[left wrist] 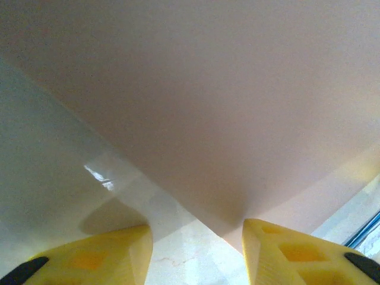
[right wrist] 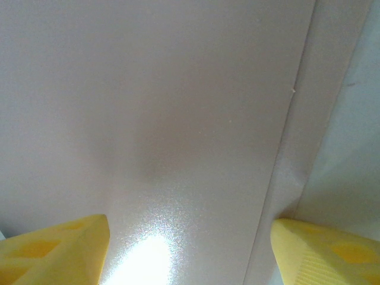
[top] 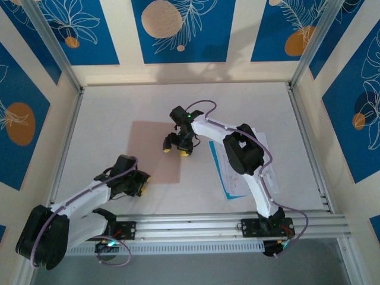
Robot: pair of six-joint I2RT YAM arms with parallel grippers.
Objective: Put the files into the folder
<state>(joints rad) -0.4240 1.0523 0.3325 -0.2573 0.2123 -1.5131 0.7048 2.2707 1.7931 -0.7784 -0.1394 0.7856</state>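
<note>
**Yellow fingers at the tan folder: take one leaf, not two**

Yellow fingertips (left wrist: 107,255) of the left gripper (left wrist: 196,261) stand apart, with the folder's near corner between them and right beside one pad; nothing is clamped.

On the white table (top: 107,107), the thin pinkish-brown card folder (top: 151,148) lies flat and closed, left of centre. It looks almost square from above, and its longer sides seem to run from the arms' edge toward the far wall. The stack of white printed paper sheets (top: 221,172) lies apart to its right, partly under the right arm. The sheets run near-to-far with a slight tilt, their light blue edge along the left side. The right gripper (right wrist: 190,255) hangs wide open over the folder's right edge.

The step appears to be opening the cover. It would go best if the left jaws shut on the top leaf alone at that corner and lift slowly. The right gripper could steady the lower leaf so the folder does not slide.
</note>
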